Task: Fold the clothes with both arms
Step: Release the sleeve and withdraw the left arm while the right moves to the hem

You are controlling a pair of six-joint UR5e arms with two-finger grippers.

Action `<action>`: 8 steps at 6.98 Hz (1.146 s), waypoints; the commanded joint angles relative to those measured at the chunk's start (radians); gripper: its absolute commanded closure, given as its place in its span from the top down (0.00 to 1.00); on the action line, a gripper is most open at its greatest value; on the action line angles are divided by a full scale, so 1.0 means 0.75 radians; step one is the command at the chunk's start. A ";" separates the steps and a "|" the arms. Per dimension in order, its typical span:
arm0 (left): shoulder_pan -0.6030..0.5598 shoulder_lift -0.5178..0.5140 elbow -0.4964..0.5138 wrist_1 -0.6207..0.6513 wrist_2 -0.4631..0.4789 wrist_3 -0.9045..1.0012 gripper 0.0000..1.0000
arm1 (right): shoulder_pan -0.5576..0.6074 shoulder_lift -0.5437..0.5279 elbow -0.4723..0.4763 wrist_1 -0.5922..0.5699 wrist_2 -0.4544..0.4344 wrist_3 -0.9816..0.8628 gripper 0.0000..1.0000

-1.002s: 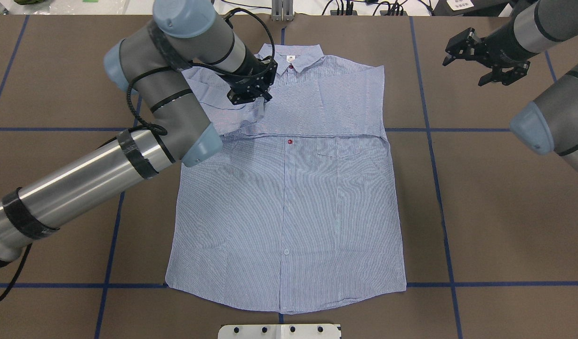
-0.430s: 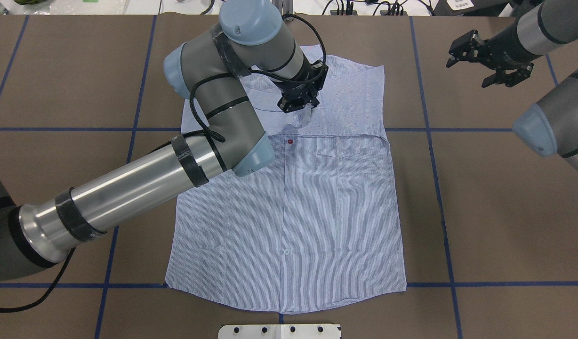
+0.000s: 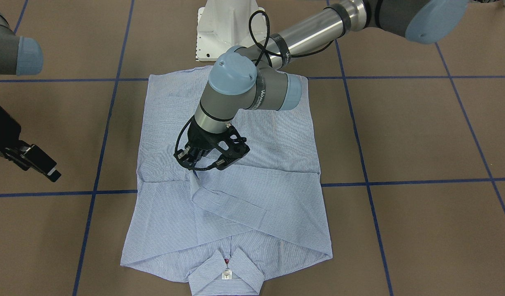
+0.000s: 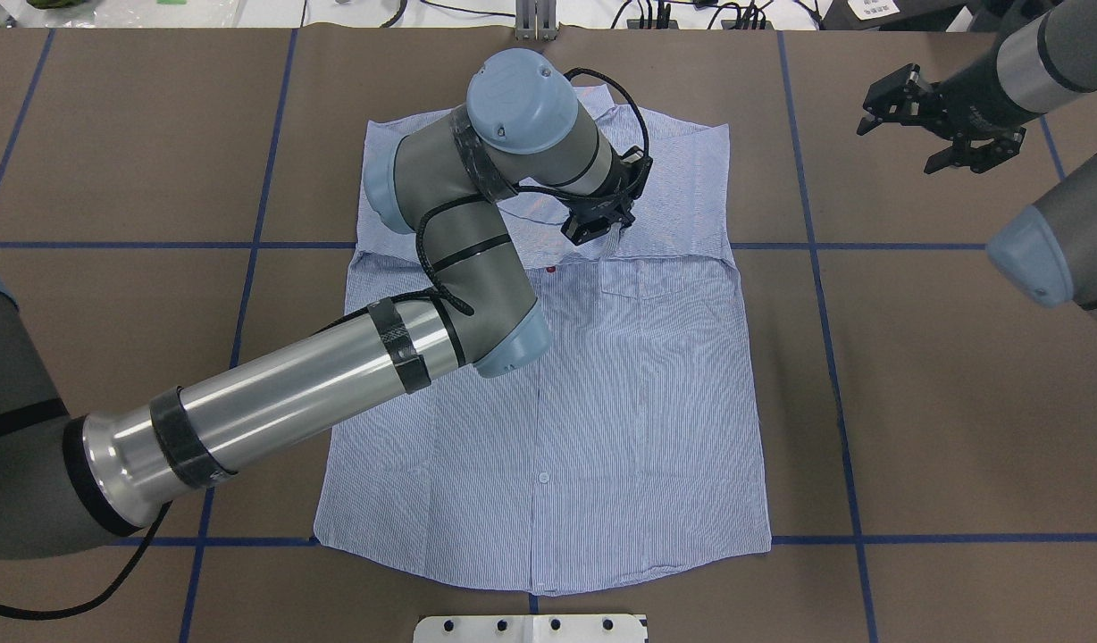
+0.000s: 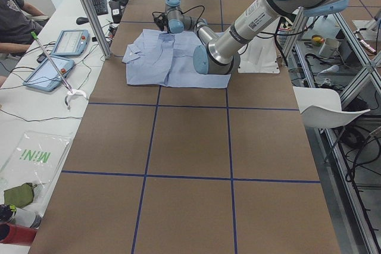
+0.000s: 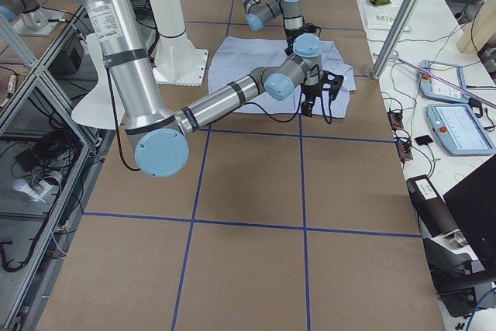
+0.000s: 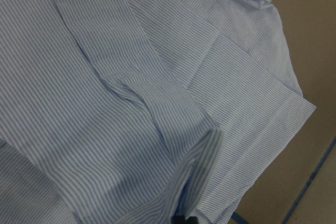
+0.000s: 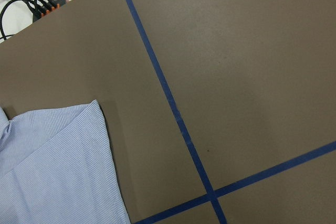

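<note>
Shirt (image 4: pixel 620 402): flat, front up, mid-worktop (image 4: pixel 924 402).
Step, as judged: folding the sleeve inward.
Left gripper (image 4: pixel 602 234): jaws pinching sleeve cuff (image 7: pixel 197 166) over the chest. Next move: lay it flat, then release.
Right gripper (image 4: pixel 946 134): jaws wide, empty, off to the side.

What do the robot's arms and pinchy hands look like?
The left arm and right arm are round shiny silver tubes with grey joints and light blue caps. Black tape bands and a loopy black cable wrap the left one. The left end effector and right end effector are black, with two fingers each.
</note>
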 commanded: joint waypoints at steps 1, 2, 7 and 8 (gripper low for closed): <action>0.020 -0.031 0.063 -0.060 0.053 -0.041 0.00 | 0.000 -0.017 0.003 0.000 0.000 -0.033 0.99; 0.024 -0.064 0.096 -0.065 0.053 -0.063 0.00 | 0.004 -0.035 0.005 0.002 0.000 -0.050 1.00; 0.039 -0.042 0.015 -0.085 0.053 -0.066 0.71 | -0.051 -0.141 0.148 0.002 -0.006 -0.007 1.00; 0.037 0.086 -0.158 -0.081 0.039 -0.045 0.74 | -0.122 -0.208 0.246 0.002 -0.018 0.070 1.00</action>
